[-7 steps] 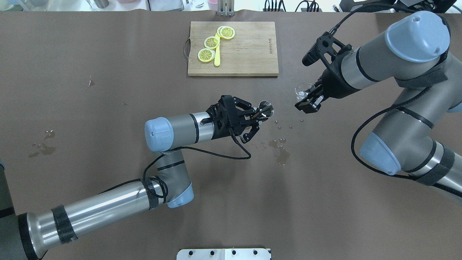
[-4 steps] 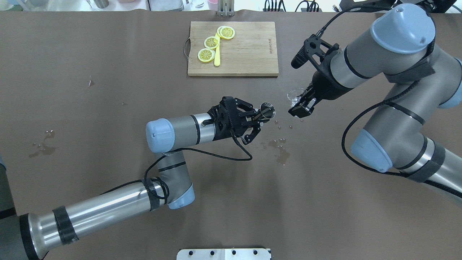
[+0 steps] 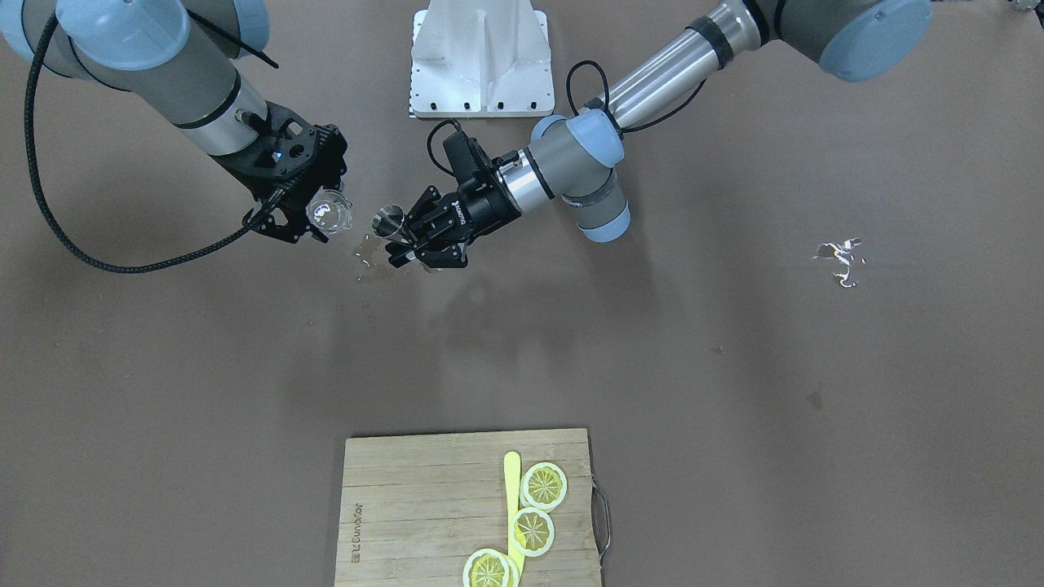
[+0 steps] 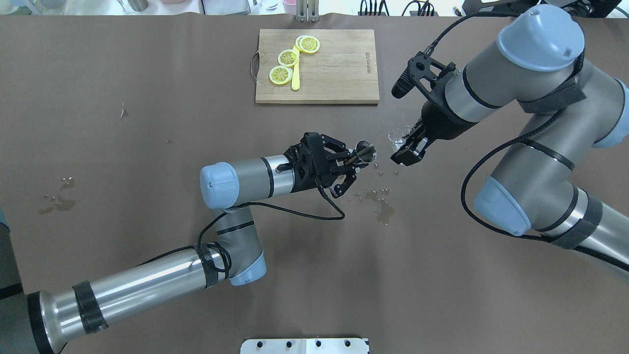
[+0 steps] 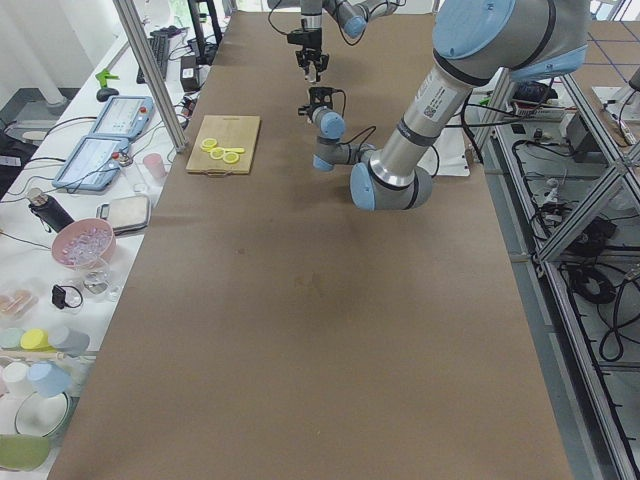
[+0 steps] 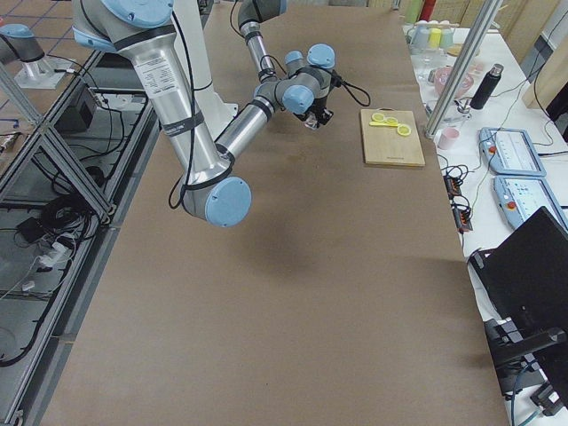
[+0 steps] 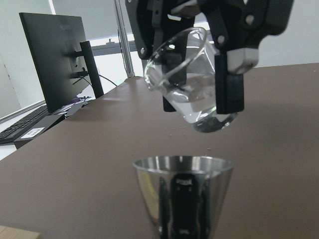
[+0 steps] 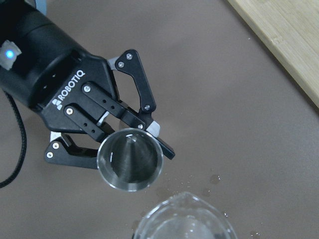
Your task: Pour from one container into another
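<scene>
From above, the right gripper (image 4: 404, 146) has come in toward the left with the glass (image 4: 398, 134). A moment ago the glass was well apart from the jigger (image 4: 365, 151). Now it is just beside it, a little to the far right. The left gripper (image 4: 355, 158) has only crept a tiny bit to the right. It is closed tight on the jigger and holds it up off the brown table (image 4: 147, 221). A wet patch (image 4: 384, 210) lies on the table on the near side of the two cups.

From the front, the glass sits pinched in the right gripper, up in the air. The jigger's open top is near it, but they do not touch.

From the left wrist, the jigger stands straight with its rim level. The glass hangs higher, just past it, and is tipped over. It looks like there is water inside it.

From the right wrist, we look down into the jigger. It is shiny and looks empty. The glass rim peeks in at the bottom edge.

From the two side views, both cups are too small to tell much.

So the cups are now close enough for pouring, I think. No stream shows yet. The water seems to be in the glass, so the next tip may send it into the jigger.
</scene>
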